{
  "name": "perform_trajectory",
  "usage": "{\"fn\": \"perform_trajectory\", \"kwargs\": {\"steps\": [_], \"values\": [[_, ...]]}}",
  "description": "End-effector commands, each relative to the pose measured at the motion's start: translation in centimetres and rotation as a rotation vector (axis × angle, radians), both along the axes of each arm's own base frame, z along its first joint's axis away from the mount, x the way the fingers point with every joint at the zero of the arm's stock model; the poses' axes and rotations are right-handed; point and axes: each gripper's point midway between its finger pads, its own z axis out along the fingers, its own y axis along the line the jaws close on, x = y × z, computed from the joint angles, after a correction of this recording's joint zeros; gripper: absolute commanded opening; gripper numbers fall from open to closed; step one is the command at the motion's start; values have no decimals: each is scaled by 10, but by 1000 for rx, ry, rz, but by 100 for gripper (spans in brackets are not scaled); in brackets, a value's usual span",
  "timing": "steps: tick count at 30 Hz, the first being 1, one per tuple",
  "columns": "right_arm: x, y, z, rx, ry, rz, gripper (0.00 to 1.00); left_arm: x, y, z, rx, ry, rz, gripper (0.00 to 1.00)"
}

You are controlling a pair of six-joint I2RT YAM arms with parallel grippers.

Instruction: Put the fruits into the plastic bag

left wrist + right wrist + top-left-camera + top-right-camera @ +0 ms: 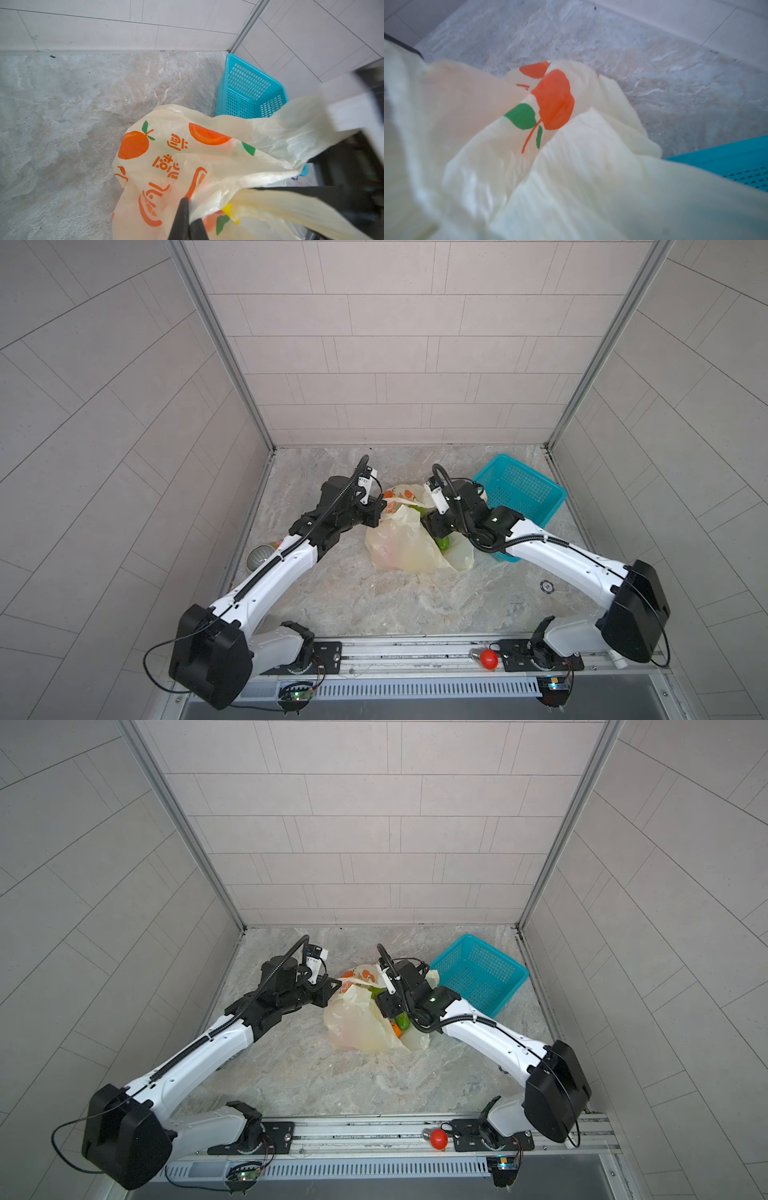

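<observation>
Plastic bag crinkly, pale-yellow, orange prints; left hand pinches it; right hand unclear.

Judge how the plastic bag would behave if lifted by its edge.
Likely floppy: the plastic bag lies crumpled in folds on the table. It would probably sag unevenly, since fruits lie inside it. Possibly slippery: the film looks thin and glossy.

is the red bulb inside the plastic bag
No, the red bulb lies on the front rail, well apart from the plastic bag.
</observation>
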Motion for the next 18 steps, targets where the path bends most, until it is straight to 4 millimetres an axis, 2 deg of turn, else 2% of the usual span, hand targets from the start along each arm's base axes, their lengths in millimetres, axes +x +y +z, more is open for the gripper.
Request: {"fn": "perform_trajectory", "kwargs": {"steps": [1, 4, 8, 12, 13, 18], "values": [[-1, -32, 33, 6, -75, -75, 71, 13, 17, -11, 37, 16, 120, 0], [-5, -45, 56, 59, -103, -81, 71, 20, 26, -21, 54, 46, 195, 0], [-13, -43, 70, 131, -100, -22, 71, 27, 29, -26, 40, 66, 243, 0], [-20, -43, 68, 154, -92, -12, 71, 33, 35, -27, 46, 72, 292, 0], [-23, -41, 67, 163, -86, 1, 74, 33, 36, -27, 49, 74, 294, 0], [-46, -10, 49, 249, 38, 187, 74, 32, 37, -24, 49, 67, 298, 0]]}}
